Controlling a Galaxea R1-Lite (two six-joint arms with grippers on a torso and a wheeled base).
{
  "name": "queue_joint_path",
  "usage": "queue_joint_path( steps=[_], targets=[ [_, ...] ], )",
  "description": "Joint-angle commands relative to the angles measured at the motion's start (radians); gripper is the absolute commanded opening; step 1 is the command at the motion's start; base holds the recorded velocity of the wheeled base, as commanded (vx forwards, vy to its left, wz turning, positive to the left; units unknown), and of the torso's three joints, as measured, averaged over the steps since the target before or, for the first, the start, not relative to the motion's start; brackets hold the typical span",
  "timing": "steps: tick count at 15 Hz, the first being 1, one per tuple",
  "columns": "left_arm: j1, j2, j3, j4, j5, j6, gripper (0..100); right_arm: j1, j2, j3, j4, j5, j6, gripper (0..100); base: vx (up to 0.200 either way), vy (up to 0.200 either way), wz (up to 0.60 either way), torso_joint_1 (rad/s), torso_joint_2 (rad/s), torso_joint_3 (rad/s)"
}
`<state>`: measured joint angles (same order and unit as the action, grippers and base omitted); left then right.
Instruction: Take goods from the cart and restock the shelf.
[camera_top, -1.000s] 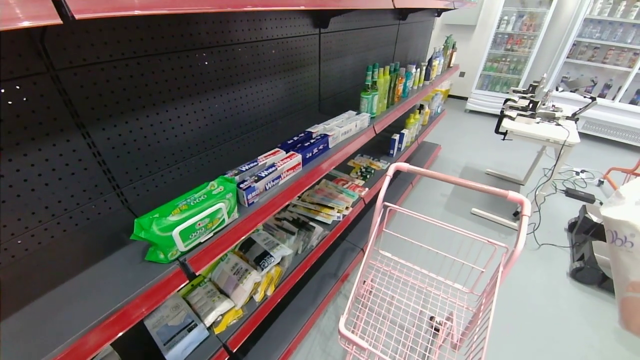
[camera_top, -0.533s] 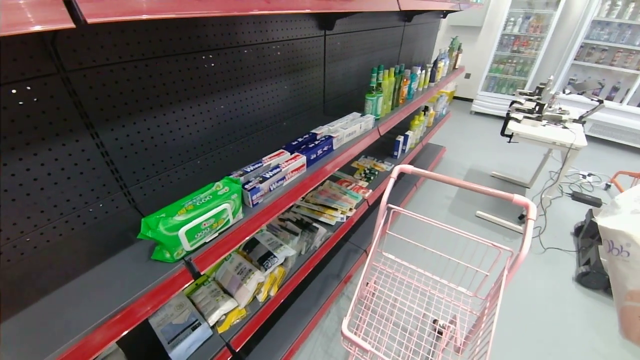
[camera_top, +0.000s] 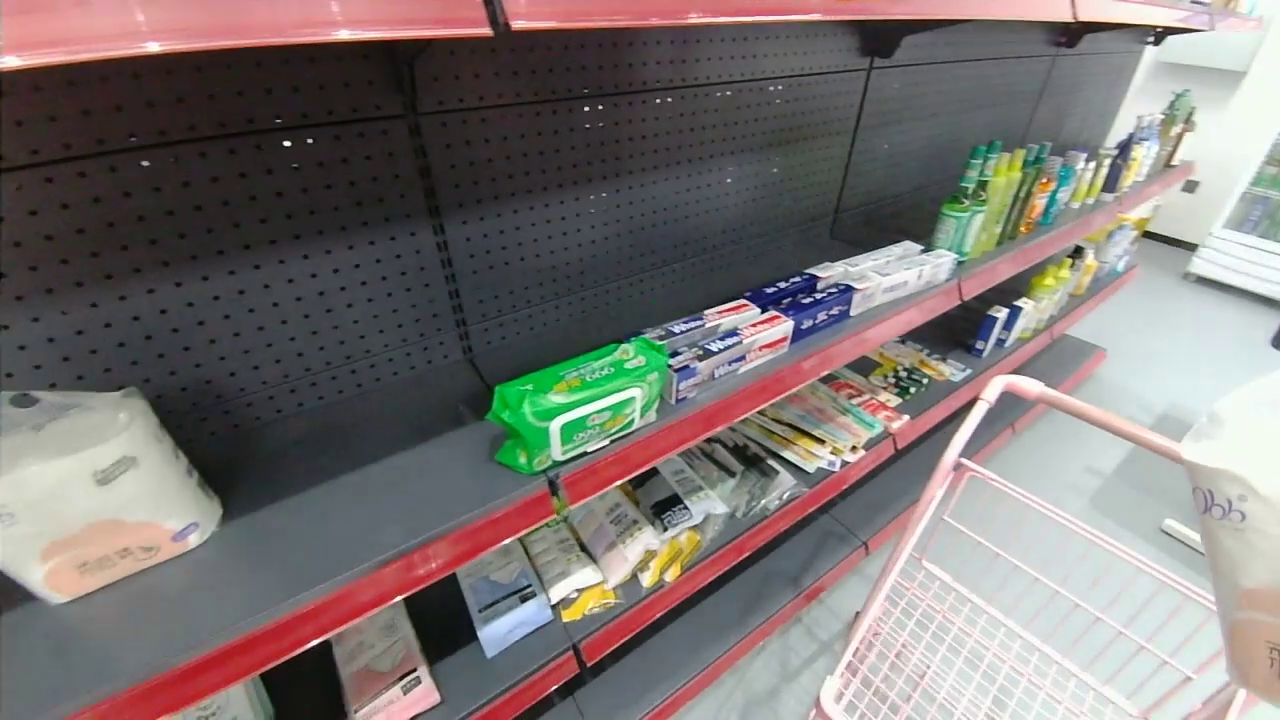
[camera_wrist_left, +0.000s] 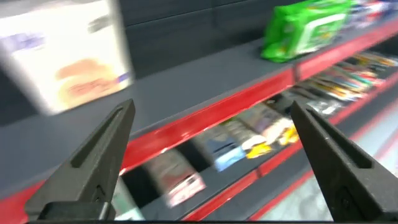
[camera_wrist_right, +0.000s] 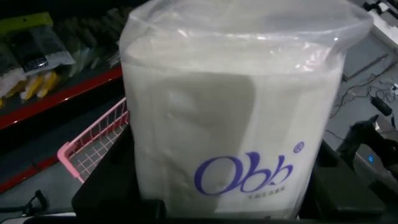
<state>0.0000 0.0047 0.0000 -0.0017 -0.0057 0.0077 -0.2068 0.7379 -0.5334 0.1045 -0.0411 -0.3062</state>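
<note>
Right gripper (camera_wrist_right: 227, 193) clenched on a white tissue pack (camera_wrist_right: 233, 106) beside the pink cart (camera_top: 1075, 410); left gripper (camera_wrist_left: 211, 109) released.

1 dark finger presses each side of the pack; in the head view the pack hangs at the right edge, near the cart's handle; the left gripper's 2 fingers are spread wide with nothing between them, facing the shelf (camera_top: 330, 520); on that grey shelf board sit a roll-paper pack (camera_top: 95, 490) at the left, then a green wipes pack (camera_top: 580, 400) and toothpaste boxes (camera_top: 735, 340) further right.
</note>
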Motion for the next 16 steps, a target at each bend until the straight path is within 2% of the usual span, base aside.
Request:
queue_joint_path(
  steps=[1,16],
  targets=[
    [0.0,0.0,0.0,-0.001,0.0,0.0,100,0.001,-0.008,0.007,0.0,0.0,-0.001,0,0.0,0.0,0.6,0.007,0.0,-0.002],
    [0.0,-0.002,0.0,-0.001,0.0,-0.003,100,-0.002,-0.026,0.021,0.0,-0.003,-0.001,0,0.0,0.0,0.6,0.003,0.0,0.002]
  ],
)
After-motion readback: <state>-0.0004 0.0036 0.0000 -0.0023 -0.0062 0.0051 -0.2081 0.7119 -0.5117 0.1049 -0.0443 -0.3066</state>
